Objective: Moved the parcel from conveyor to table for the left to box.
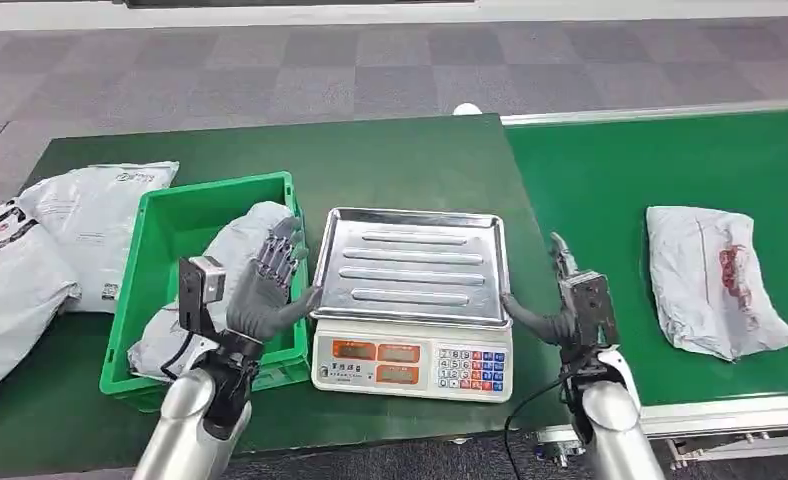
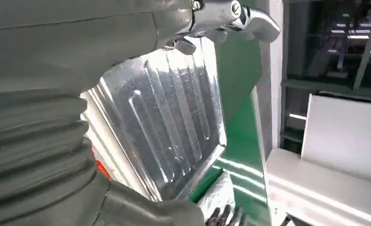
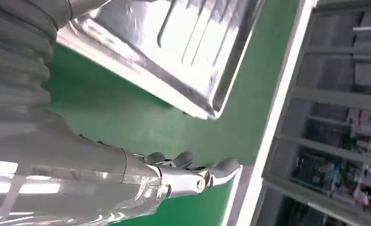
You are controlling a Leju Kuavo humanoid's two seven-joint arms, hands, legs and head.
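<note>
Far out beyond the left hand's outer side: two white poly mailers (image 1: 45,235) lying on the dark green surface (image 1: 400,165), one partly over the other, just beside the green crate's outer wall.

Green plastic crate (image 1: 155,245) sits directly under and ahead of the left hand. A white mailer in crate (image 1: 235,250) lies slumped inside, one end up on the rim.

Left hand (image 1: 265,285): raised over the crate's inner edge, fingers straight and fanned apart, holding nothing. Thumb reaches toward the scale tray's near corner; contact cannot be told.

Between the two hands: weighing scale (image 1: 410,368) with bare ribbed steel tray (image 1: 415,265), display and keypad facing the robot.

Right hand (image 1: 560,305): just beside the tray's other near corner, fingers extended and parted, nothing in it. The right wrist view shows fingertips (image 3: 221,167) over green surface, near the tray edge.

Well out beyond the right hand: the parcel (image 1: 715,280), white bag with red print, lying flat on the brighter green conveyor belt (image 1: 610,170), apart from both hands.
</note>
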